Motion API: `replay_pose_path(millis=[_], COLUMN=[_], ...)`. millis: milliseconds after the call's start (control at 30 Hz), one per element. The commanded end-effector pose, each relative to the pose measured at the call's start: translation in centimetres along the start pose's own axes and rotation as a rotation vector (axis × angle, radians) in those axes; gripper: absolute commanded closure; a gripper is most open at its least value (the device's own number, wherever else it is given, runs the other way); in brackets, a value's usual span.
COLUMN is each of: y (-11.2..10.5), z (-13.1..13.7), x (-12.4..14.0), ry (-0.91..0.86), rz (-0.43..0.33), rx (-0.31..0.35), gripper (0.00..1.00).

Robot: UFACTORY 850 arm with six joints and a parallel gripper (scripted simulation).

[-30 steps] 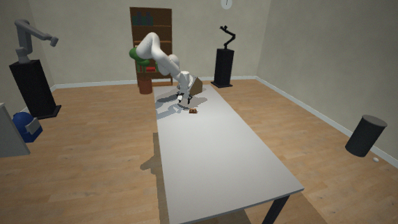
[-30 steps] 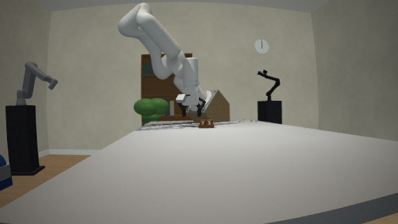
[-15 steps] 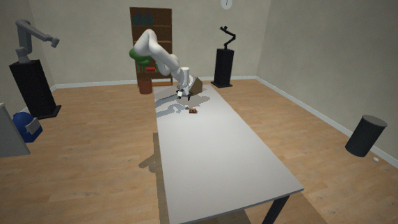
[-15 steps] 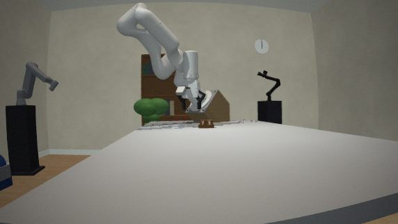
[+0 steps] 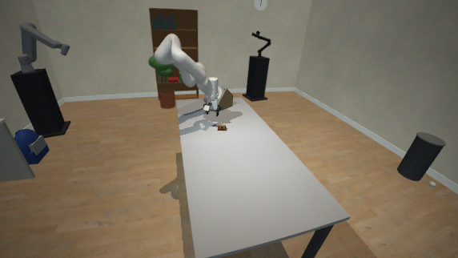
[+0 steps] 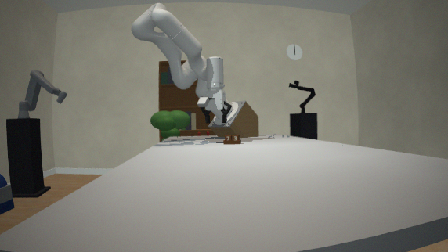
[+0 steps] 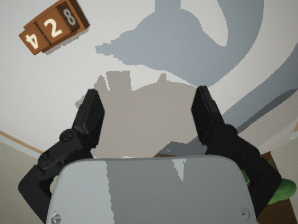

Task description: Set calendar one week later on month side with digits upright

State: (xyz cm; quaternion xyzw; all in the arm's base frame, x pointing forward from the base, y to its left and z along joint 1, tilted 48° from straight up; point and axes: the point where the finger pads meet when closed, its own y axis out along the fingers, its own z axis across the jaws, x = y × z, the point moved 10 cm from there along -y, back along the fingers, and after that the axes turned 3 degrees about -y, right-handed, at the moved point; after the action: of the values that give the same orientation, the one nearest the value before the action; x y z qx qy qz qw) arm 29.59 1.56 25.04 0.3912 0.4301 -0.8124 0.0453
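Observation:
The calendar [image 5: 222, 127] is a small brown tray with two brown cubes side by side in it, flat on the white table near its far end. In the wrist view [image 7: 53, 24] it lies at the upper left. The cubes' upward faces show 4 and 2, and an 8 shows on the right end. In the exterior view the calendar [image 6: 232, 139] shows two pale digits on its near side, too small to read surely. My gripper [image 5: 211, 110] [image 6: 215, 117] [image 7: 147, 98] is open and empty. It hangs above the table, behind and to the left of the calendar, apart from it.
A brown wedge-shaped box [image 5: 226, 98] stands at the table's far end, just behind the gripper [image 6: 243, 121]. Off the table are a bookshelf [image 5: 174, 48], a green plant [image 6: 170, 119], two other arms on black pedestals [image 5: 38, 100] [image 5: 257, 76], and a black bin [image 5: 420, 156].

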Motion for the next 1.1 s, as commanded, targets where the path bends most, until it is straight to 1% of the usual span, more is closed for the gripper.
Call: replay_pose_path(millis=[0, 100, 133, 333, 367, 400, 433, 500, 567, 600, 633, 700, 800, 833, 867, 900, 967, 1067], y=[-0.1, -0.2, -0.2, -0.5, -0.5, -0.6, -0.6, -0.7, -0.7, -0.8, -0.9, -0.9, -1.1, -1.2, -1.2, -1.2, -1.4, -1.5], z=[-0.4, -1.6, -1.8, -3.7, -3.7, -4.3, -4.4, -5.1, -5.1, -5.7, -6.1, -6.4, -7.4, -7.5, -8.0, -8.0, -8.7, -9.1], x=[-0.3, -1.2, -1.3, -2.6, -2.6, -3.0, -3.1, -3.5, -3.5, -4.0, -4.2, -4.4, -5.0, -5.1, -5.4, -5.4, -5.8, -6.1], ry=[0.051, 0.225, 0.245, 0.507, 0.511, 0.593, 0.607, 0.703, 0.703, 0.797, 0.848, 0.886, 1.022, 1.043, 1.106, 1.108, 1.205, 1.27], rz=[0.002, 0.004, 0.004, 0.005, 0.005, 0.005, 0.005, 0.005, 0.005, 0.005, 0.004, 0.004, 0.003, 0.003, 0.002, 0.002, 0.001, 0.0], rx=[0.0, 0.0, 0.0, 0.0, 0.0, 0.0, 0.0, -0.001, -0.001, -0.001, -0.001, -0.001, -0.001, -0.001, -0.001, -0.001, -0.002, -0.002], gripper=[0.0, 0.0, 0.0, 0.0, 0.0, 0.0, 0.0, 0.0, 0.0, 0.0, 0.0, 0.0, 0.0, 0.0, 0.0, 0.0, 0.0, 0.0])
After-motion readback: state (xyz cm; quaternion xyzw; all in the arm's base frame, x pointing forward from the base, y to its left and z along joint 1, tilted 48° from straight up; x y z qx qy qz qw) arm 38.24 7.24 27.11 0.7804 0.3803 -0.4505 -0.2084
